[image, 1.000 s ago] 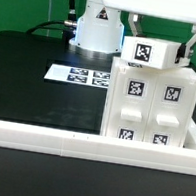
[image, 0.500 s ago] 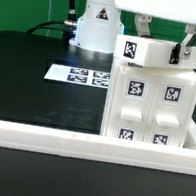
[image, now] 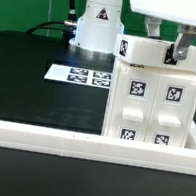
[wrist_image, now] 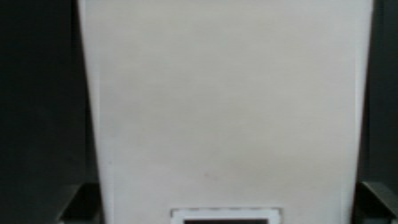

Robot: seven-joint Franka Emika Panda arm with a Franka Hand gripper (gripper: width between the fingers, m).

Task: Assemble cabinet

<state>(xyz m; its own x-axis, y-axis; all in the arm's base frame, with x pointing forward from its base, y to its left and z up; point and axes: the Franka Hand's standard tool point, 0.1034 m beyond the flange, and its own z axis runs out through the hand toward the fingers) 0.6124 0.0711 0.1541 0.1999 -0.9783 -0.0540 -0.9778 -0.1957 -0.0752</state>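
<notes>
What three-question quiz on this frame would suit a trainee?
1. True or false: the gripper is holding a white piece on top of the cabinet.
2. Which lies flat on the black table? A) the marker board B) a hammer C) a red cup
3. Fill in: across the front of the exterior view runs a long white ____.

Key: 1 true; 2 A; 3 rail.
</notes>
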